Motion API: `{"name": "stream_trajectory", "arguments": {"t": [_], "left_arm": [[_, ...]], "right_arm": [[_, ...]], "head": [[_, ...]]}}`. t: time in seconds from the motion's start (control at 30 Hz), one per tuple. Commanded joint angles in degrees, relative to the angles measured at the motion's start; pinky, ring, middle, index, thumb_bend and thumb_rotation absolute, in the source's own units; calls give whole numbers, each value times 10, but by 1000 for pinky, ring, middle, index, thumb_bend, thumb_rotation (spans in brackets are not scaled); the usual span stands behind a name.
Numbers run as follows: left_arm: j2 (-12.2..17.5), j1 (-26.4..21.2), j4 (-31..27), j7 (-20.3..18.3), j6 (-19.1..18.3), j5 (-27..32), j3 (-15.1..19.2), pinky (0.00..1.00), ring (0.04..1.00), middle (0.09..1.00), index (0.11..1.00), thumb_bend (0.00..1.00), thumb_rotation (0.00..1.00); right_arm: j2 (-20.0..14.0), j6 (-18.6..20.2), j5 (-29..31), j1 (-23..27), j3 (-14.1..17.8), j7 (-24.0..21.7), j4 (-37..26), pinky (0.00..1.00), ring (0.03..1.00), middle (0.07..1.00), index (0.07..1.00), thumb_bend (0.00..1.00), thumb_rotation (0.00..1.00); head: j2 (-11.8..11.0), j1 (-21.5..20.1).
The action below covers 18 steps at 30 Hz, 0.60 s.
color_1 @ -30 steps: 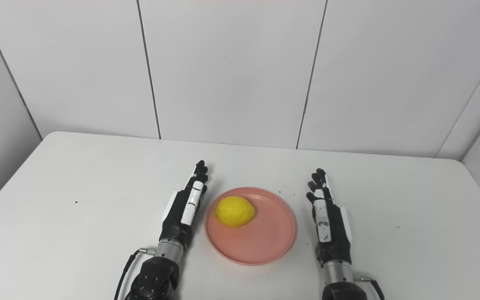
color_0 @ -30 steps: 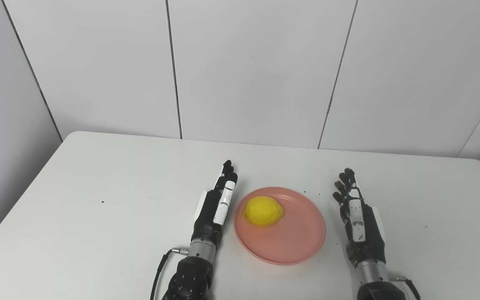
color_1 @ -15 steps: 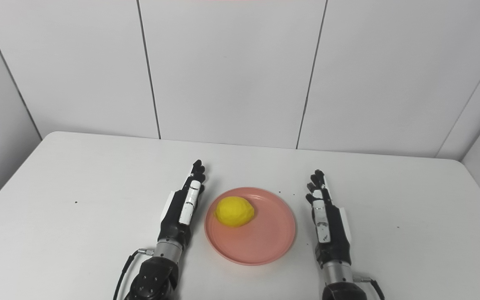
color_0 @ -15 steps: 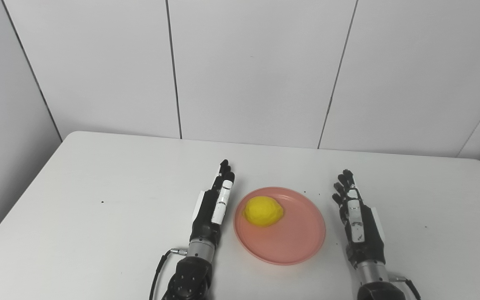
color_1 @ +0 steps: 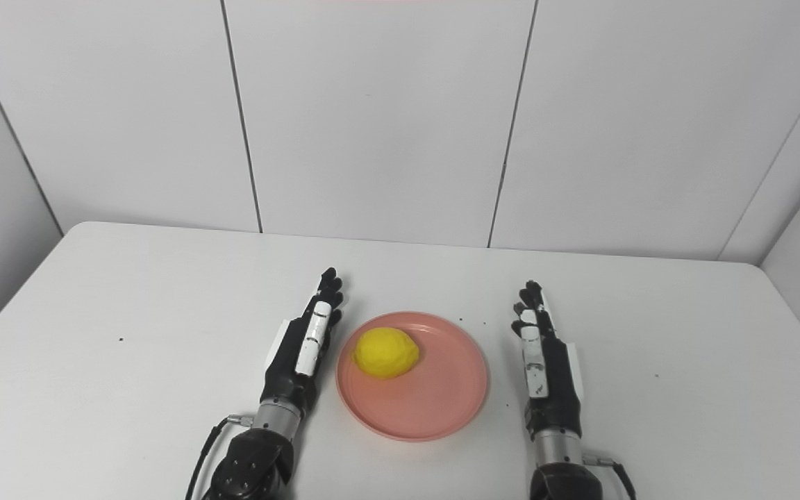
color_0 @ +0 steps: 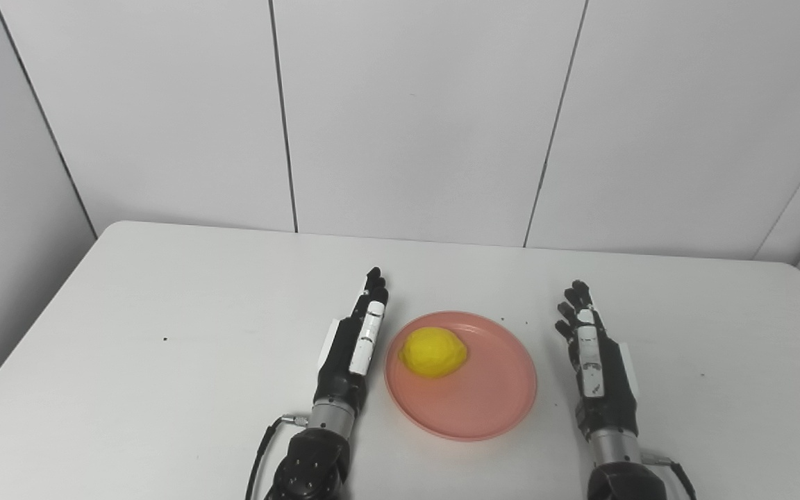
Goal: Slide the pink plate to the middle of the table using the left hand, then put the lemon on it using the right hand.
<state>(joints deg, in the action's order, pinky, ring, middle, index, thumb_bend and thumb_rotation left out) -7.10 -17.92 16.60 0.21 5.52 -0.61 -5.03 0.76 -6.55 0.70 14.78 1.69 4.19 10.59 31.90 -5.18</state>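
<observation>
White table [color_0: 164, 292] bears a pink plate [color_0: 490, 410] holding the lemon [color_0: 433, 352]; both flanking hands are released.

no readable text, labels, brands or numbers on anything in either view, walls, table and both hands included.

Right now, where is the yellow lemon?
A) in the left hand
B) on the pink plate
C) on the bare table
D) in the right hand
B: the lemon sits on the pink plate, toward its left side, and the left hand and right hand lie open on either side, holding nothing.
</observation>
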Motion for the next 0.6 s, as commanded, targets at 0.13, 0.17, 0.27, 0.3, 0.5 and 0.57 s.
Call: {"name": "stream_trajectory", "arguments": {"t": [0.13, 0.17, 0.27, 0.3, 0.5, 0.57], "left_arm": [[10, 3, -8, -34, -27, 46, 15, 1000, 1000, 1000, 1000, 546, 1000], [10, 3, -9, -37, -31, 53, 17, 1000, 1000, 1000, 1000, 545, 1000], [8, 4, -14, -43, -37, 65, 24, 1000, 1000, 1000, 1000, 534, 1000], [8, 4, -16, -43, -40, 67, 25, 1000, 1000, 1000, 1000, 530, 1000], [11, 3, -15, -48, -41, 64, 24, 1000, 1000, 1000, 1000, 531, 1000], [9, 2, -14, -39, -40, 60, 28, 1000, 1000, 1000, 1000, 537, 1000]], "right_arm": [[19, -25, -17, 8, 2, 25, 10, 924, 925, 931, 927, 731, 968], [21, -25, -16, 9, 3, 27, 10, 926, 926, 932, 926, 735, 958], [23, -22, -23, 14, 3, 31, 13, 934, 932, 939, 933, 743, 961], [23, -21, -24, 15, 3, 32, 13, 938, 934, 941, 935, 743, 964], [29, -14, -22, 16, 4, 36, 10, 942, 936, 940, 930, 737, 954], [31, -9, -22, 15, 3, 38, 7, 940, 934, 937, 925, 737, 948]], "head": [[0, -6], [0, -7], [1, -7], [1, -7], [2, -12], [2, -12]]}}
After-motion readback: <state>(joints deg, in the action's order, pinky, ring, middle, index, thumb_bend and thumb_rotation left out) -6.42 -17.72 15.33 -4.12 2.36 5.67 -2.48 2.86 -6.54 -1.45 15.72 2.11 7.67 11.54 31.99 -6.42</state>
